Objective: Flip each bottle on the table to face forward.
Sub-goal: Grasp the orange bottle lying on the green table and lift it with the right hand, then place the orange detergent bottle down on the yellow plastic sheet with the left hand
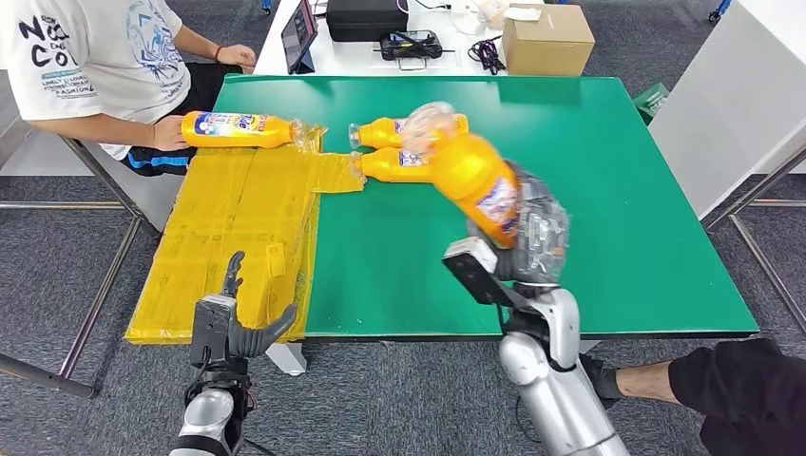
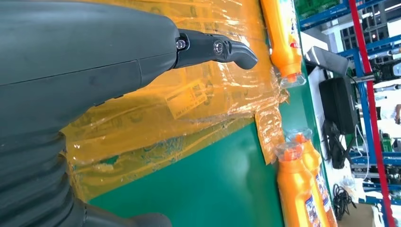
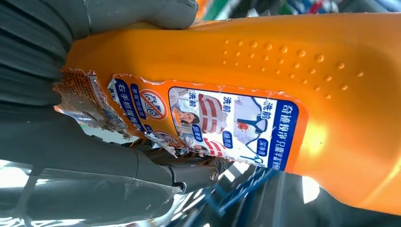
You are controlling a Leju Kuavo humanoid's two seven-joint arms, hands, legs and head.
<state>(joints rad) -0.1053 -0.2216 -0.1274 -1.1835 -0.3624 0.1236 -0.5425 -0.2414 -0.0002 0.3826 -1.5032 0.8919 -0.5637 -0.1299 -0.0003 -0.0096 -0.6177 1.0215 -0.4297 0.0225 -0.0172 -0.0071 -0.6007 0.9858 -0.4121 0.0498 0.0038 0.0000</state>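
Right hand (image 1: 532, 237) clamped on orange plastic detergent bottle (image 1: 472, 176), lifted over green table (image 1: 608, 190) | long axis toward 11 o'clock, clear cap leading | two lying orange bottles (image 1: 394, 152) beyond at 11 | left hand (image 1: 233, 318) empty, fingers apart, farther

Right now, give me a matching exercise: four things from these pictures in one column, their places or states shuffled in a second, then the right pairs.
1. right hand
2. left hand
3. cardboard box
4. person's hand

A. on the white table beyond the green table
B. holds a bottle in the air
C. rests on the bottle on the yellow sheet
D. holds nothing, at the near table edge

Pairs: 1-B, 2-D, 3-A, 4-C
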